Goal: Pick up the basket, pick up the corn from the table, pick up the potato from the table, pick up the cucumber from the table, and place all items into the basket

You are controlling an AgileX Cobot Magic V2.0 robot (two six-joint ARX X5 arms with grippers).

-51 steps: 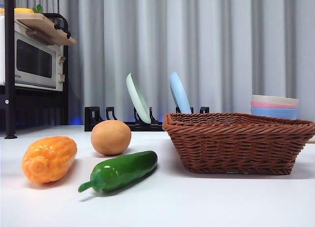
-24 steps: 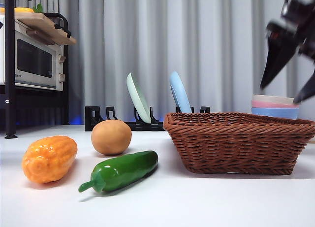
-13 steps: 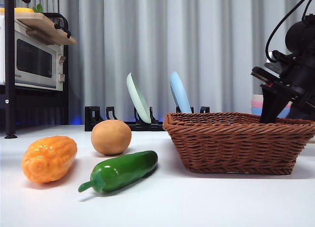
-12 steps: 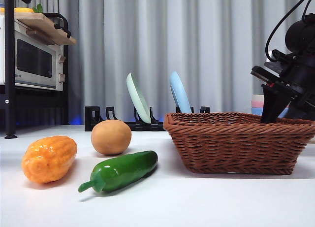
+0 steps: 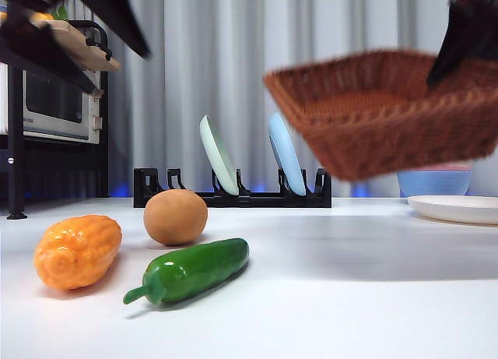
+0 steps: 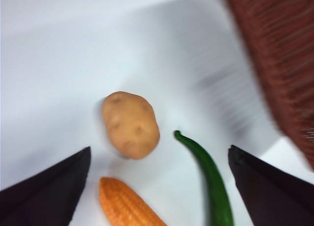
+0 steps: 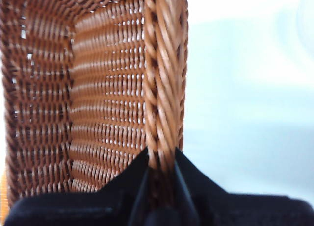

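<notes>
The basket (image 5: 389, 114) is held in the air by the right gripper (image 7: 161, 160), well above the tabletop (image 5: 327, 297), and it is tilted and blurred in the front view. In the right wrist view the two black jaws are seen closed tight on the braided rim of the basket, one jaw on the inner side of the wall and one on the outer side.

The left gripper (image 6: 159, 187) is seen above the vegetables, and its jaws are spread wide with nothing between them. In the front view it is shown only as dark blurred shapes at the upper left corner.

The corn (image 5: 78, 251), the potato (image 5: 176, 216) and the cucumber (image 5: 189, 270) are all lying on the tabletop, at the left side of the front view. The potato is placed behind the other two. The cucumber is placed nearest to the camera, with its stem end turned toward the corn. The three are not touching each other.

Behind them a black dish rack (image 5: 233, 189) is seen with a green plate (image 5: 217, 154) and a blue plate (image 5: 283, 153) standing in it. A microwave oven (image 5: 50, 98) is standing at the far left.
</notes>
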